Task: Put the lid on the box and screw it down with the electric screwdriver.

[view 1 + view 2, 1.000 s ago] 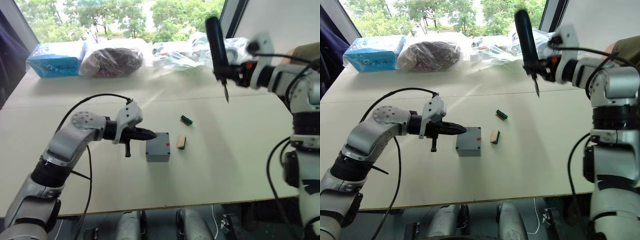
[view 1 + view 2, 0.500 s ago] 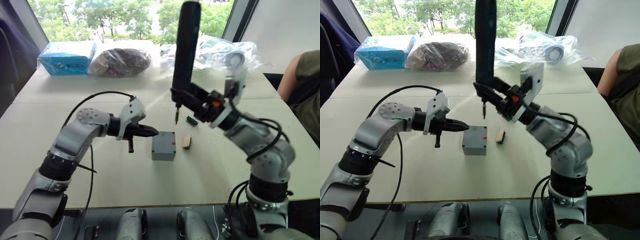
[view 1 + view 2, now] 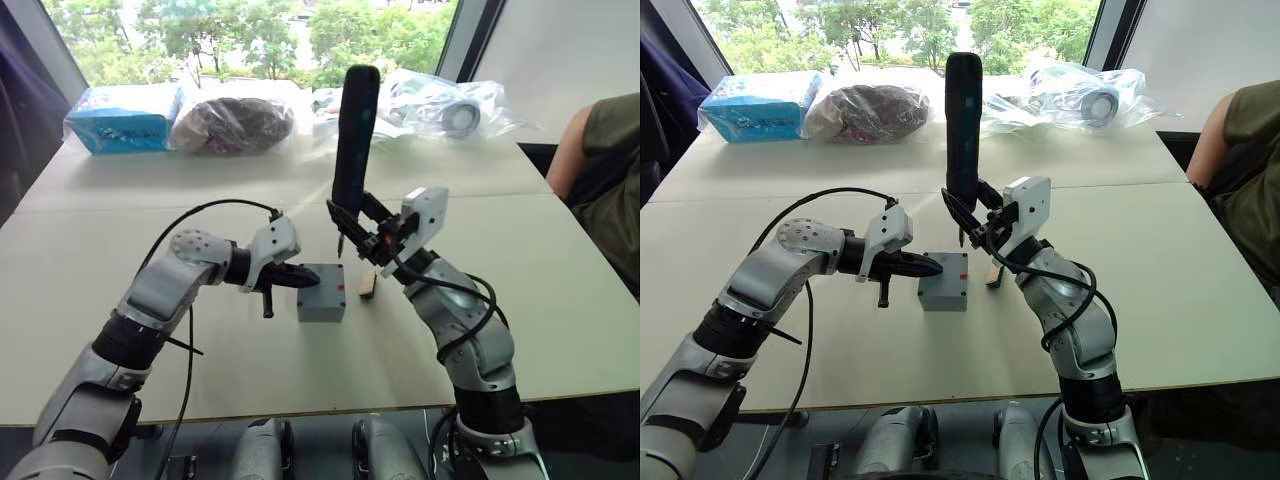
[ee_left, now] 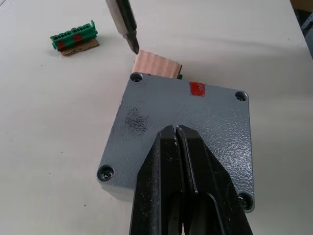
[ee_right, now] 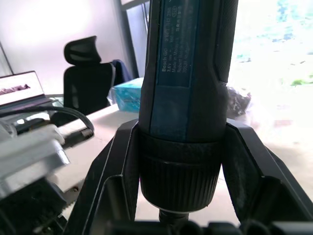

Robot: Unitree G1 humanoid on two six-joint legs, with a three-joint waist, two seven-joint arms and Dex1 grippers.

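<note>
Grey square lid (image 4: 181,132) with a red mark sits seated on the small deep grey box (image 3: 320,306), mid-table on the pale tabletop (image 3: 150,380). Screw heads show at the lid's corners.

Left gripper (image 4: 177,133) has its two black fingers pressed together, tips resting on the lid top, probably to pin the casing so it cannot spin or slide under the driver.

Right gripper (image 5: 182,193) is clamped around the collar of the long black-and-blue electric screwdriver (image 3: 353,135), held nearly upright. Its thin metal bit (image 4: 126,29) hangs a little above lid height, close beside a far corner screw (image 4: 136,77) of the lid; not yet engaged, I judge.

Tan cardboard block (image 4: 157,66) lies just right of the box; green connector strip (image 4: 73,38) further off.
</note>
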